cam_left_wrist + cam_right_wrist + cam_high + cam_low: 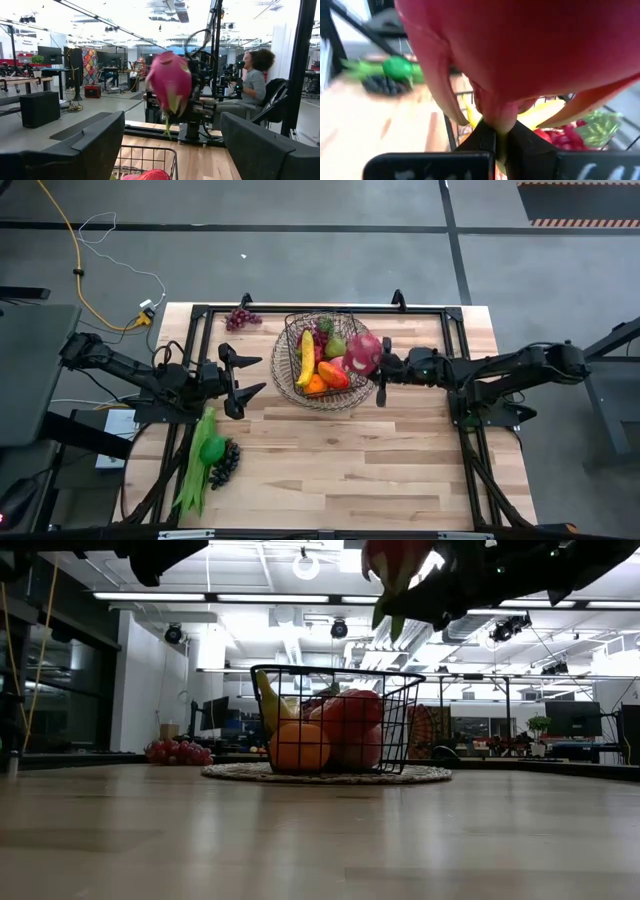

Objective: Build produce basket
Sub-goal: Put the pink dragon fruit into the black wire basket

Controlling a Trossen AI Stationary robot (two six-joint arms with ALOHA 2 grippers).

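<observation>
The dark wire basket (322, 361) stands on a round woven tray in the middle of the table's far half. It holds a banana, an orange, a pear, red grapes and a red-orange mango. My right gripper (376, 368) is shut on the pink dragon fruit (362, 352), above the basket's right rim. In the low view the dragon fruit (398, 564) hangs well above the basket (335, 720). My left gripper (245, 378) is open, left of the basket, and touches nothing. Green beans, a green pepper (211, 448) and dark grapes (226, 463) lie near the table's left edge. My right gripper (496, 137) pinches the dragon fruit's narrow end (496, 122) between its two fingers. The fingers come about level from the table's right. The fruit is lifted clear and sticks out beyond the fingertips, over the basket's right rim (368, 380).
Purple grapes (241, 318) lie at the table's far edge, left of the basket. A black frame runs round the table top. The near half of the wooden table (340, 470) is bare right of the beans. A seated person (252, 80) is in the room beyond.
</observation>
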